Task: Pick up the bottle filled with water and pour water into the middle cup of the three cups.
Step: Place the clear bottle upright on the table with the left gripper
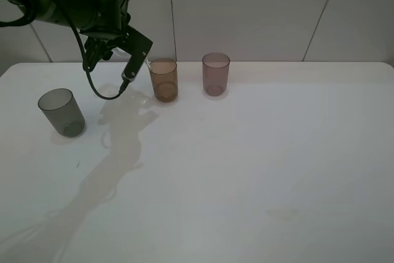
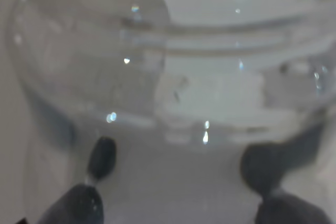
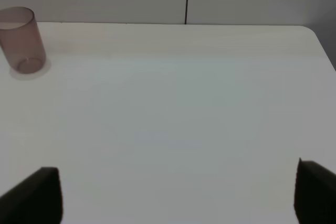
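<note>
Just beside the rim of the amber-brown translucent plastic tumbler point(image 1: 164, 80), the left end effector point(image 2: 181, 163) clamps the small clear uncapped plastic bottle point(image 2: 173, 77), apparently tilted neck-first toward that cup for pouring. Well apart from it, the right end effector point(image 3: 176, 192) hangs open, empty.

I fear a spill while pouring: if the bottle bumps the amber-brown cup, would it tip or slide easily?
The amber-brown cup is probably light: it looks like thin translucent plastic. It is taller than wide, so a push near the rim may tip it. On the smooth white table a low push would likely slide it.
</note>
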Controlling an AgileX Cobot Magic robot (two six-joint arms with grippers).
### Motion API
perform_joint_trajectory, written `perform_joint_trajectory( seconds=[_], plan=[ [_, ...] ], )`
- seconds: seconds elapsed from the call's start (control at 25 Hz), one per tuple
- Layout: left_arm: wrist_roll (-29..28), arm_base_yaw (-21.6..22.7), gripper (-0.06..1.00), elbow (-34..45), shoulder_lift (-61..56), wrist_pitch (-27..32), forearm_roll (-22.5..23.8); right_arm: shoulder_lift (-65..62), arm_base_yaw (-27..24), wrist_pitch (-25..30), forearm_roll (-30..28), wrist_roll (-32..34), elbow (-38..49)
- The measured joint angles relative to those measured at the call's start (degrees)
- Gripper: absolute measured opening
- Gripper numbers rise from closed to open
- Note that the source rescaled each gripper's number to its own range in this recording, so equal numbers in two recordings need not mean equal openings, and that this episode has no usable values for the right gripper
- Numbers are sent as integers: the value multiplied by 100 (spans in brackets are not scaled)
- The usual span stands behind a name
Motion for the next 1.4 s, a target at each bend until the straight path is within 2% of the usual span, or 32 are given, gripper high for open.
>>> perform_joint_trajectory(
  seconds=[1.4],
  plan=[
    [21,-36,1,0,0,-289,240,0,0,0,0,0,0]
  ],
)
